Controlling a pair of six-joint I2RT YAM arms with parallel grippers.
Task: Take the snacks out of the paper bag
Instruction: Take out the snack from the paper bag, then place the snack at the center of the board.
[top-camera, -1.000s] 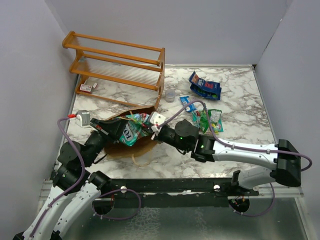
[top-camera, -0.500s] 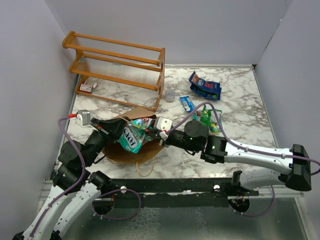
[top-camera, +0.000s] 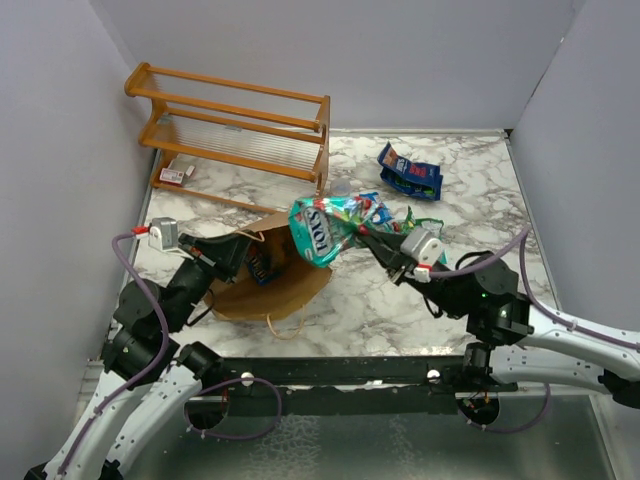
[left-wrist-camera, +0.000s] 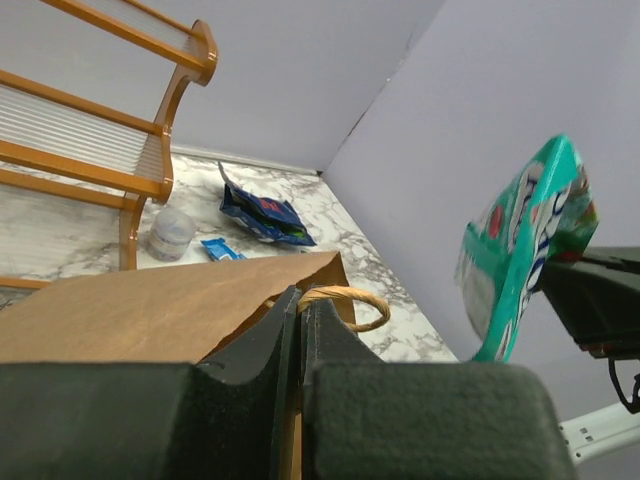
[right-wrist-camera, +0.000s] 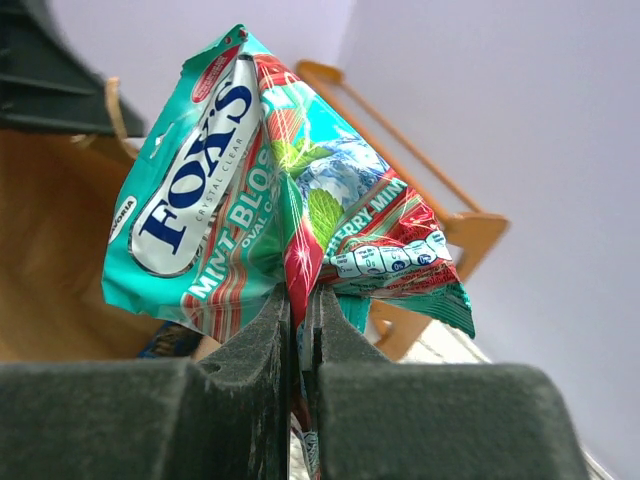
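The brown paper bag (top-camera: 270, 285) lies on its side at the left front, mouth facing right. My left gripper (top-camera: 243, 256) is shut on the bag's upper rim by the twisted handle (left-wrist-camera: 345, 298); the bag also shows in the left wrist view (left-wrist-camera: 150, 300). My right gripper (top-camera: 372, 238) is shut on a green Fox's mint snack packet (top-camera: 328, 224) and holds it in the air, right of the bag's mouth; the packet fills the right wrist view (right-wrist-camera: 270, 190). A dark blue packet (top-camera: 262, 268) shows inside the bag. Blue snack packets (top-camera: 410, 172) lie at the back right.
An orange wooden rack (top-camera: 235, 130) stands at the back left with a small red box (top-camera: 173, 175) under it. A small clear cup (left-wrist-camera: 172, 230) and a little blue packet (left-wrist-camera: 222, 250) lie near the rack's right end. Grey walls close in on three sides.
My right gripper has pulled the green packet out of the bag's mouth and carried it up and to the right. My left gripper has kept its hold on the bag.
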